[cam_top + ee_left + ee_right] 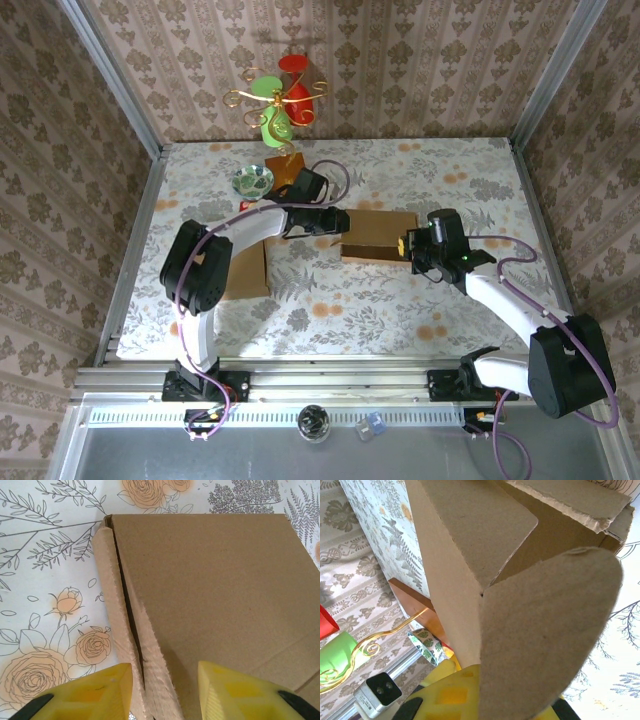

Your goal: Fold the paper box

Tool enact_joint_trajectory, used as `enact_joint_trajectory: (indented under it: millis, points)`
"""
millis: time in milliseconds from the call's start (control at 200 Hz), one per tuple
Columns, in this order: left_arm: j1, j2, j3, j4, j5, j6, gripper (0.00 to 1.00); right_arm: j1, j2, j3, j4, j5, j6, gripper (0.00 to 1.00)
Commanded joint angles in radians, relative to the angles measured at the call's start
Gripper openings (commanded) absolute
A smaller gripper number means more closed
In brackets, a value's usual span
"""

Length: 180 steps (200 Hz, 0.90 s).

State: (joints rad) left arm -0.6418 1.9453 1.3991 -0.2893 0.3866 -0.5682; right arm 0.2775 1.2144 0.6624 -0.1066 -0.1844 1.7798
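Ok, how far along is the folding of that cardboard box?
Partway. Done: the box already has raised walls. In hand: the right claw is shut on a rounded flap, and the open left claw straddles a side wall. To do: that flap is not tucked in, and the end gapes.

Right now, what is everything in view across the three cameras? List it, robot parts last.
paper box: one, brown, table centre, partly folded
flat cardboard: one, brown, left of the box, beside the left arm
bowl: one, green leaf pattern, back left
ornament stand: one, gold wire with red and green cups, back edge
tablecloth: one, floral, over the table
dark round thing: one, near rail, too small to identify
left fingers: yellow, apart, astride the box's folded side edge
right fingers: yellow, shut on a rounded box flap
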Motion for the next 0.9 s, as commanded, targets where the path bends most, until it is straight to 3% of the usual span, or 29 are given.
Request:
enact_joint_trajectory:
  millis: [0, 630, 895]
  points:
    - [-0.01, 0.014, -0.024, 0.042, 0.017, -0.022, 0.38, -0.005, 0.0, -0.027, -0.012, -0.014, -0.023, 0.02]
    - [-0.032, 0.006, -0.065, 0.054, -0.003, -0.03, 0.24, -0.007, -0.009, -0.033, -0.06, -0.048, -0.084, 0.04]
    - [-0.041, -0.002, -0.082, 0.039, -0.031, 0.004, 0.24, -0.056, -0.006, 0.04, -0.222, -0.093, -0.305, 0.26]
